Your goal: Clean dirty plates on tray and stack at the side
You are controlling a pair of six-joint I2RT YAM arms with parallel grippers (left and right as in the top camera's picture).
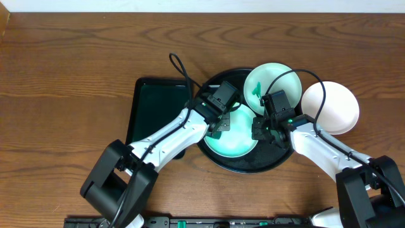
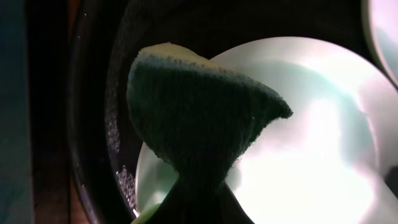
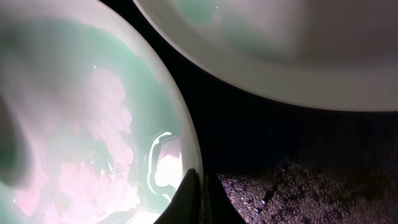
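Note:
A pale mint plate (image 1: 239, 138) lies in the black round tray (image 1: 278, 161). My left gripper (image 1: 218, 125) is shut on a dark green sponge (image 2: 199, 112) with a yellow backing, which hangs just over that plate (image 2: 311, 137); the left wrist view does not show whether they touch. At the plate's right edge my right gripper (image 1: 259, 130) is shut, pinching the rim (image 3: 200, 186) of the plate (image 3: 81, 124). A second plate (image 1: 271, 83) with a green smear leans on the tray's far rim. A white plate (image 1: 330, 107) rests on the table to the right of the tray.
A dark green rectangular tray (image 1: 158, 111) lies on the wooden table just left of the round tray, under my left arm. In the right wrist view the second plate (image 3: 280, 50) sits close above the black tray floor (image 3: 298, 168).

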